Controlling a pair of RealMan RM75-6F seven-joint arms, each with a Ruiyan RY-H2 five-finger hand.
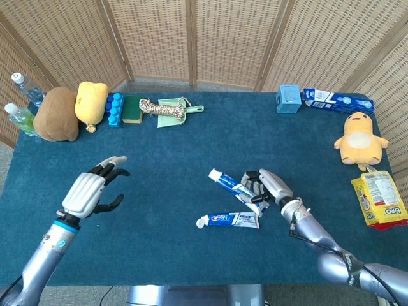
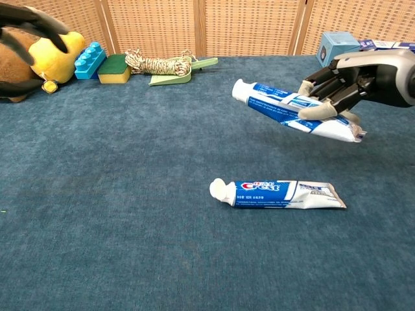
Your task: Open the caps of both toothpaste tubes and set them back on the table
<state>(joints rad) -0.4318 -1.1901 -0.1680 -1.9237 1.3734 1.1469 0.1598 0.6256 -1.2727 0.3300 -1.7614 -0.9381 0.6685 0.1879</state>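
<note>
Chest view: the right hand (image 2: 343,87) grips a white-and-blue toothpaste tube (image 2: 285,107) clear of the dark blue carpeted table (image 2: 117,194).
That tube sits at upper right of the frame, capped end pointing left. A second white-and-blue toothpaste tube (image 2: 279,193) lies flat near centre, cap to the left. In the head view, the left hand (image 1: 89,191) hangs at lower left, fingers spread, holding nothing.

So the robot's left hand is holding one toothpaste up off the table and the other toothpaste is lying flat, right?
Not quite: it is the right hand holding the lifted toothpaste tube, as the chest view shows. The left hand holds nothing. The other tube does lie flat on the table.
</note>
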